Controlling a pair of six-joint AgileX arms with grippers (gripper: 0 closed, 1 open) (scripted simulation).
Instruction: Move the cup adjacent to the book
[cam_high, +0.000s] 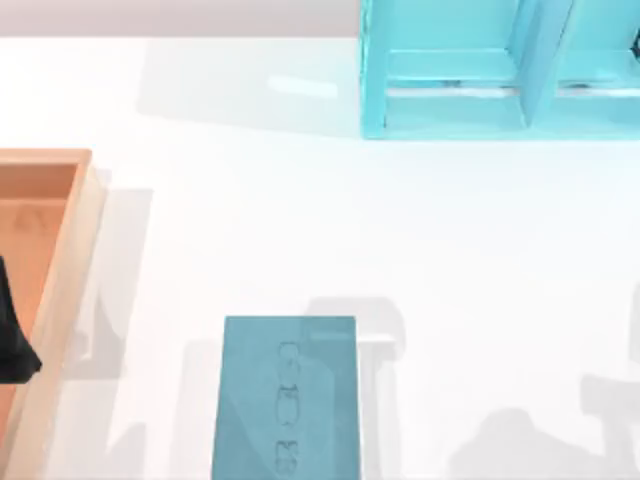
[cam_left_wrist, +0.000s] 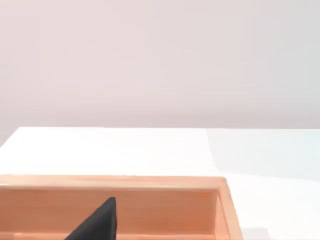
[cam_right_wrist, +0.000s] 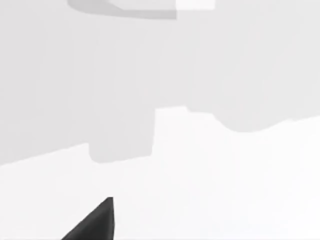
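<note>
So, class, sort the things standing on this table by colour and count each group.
Teal: 1, the book
Light cyan: 1, the shelf unit
Wood-coloured: 1, the tray
Total: 3

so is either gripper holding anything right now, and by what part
Cannot be told. The left gripper sits over the wooden tray at the table's left; a dark fingertip appears in the right wrist view. No held object is visible. The book lies untouched.
</note>
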